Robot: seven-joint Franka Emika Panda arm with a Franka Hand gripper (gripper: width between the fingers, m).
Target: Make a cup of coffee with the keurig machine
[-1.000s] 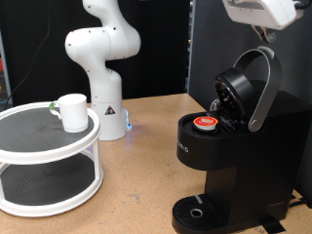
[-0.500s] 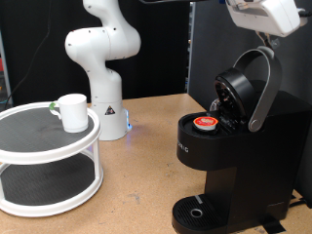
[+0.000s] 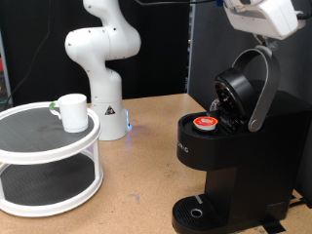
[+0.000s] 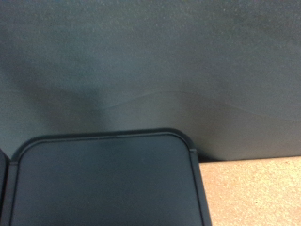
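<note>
One boxy matte black keurig machine (image 3: 239, 156) stands at the exterior view's right, its grey curved lid handle (image 3: 261, 88) raised over a red-topped pod (image 3: 205, 122). At the left, the glossy white cup (image 3: 72, 111) sits on a round two-tier white stand (image 3: 49, 161). The gripper (image 3: 261, 14)'s white housing shows at the top right above the lid; its jaws show just below it, at the top of the lid handle, but I cannot tell their opening or hold.

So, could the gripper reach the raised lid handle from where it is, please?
Probably yes: the gripper hangs just above the lid handle of the open machine, with nothing visible between them.
</note>
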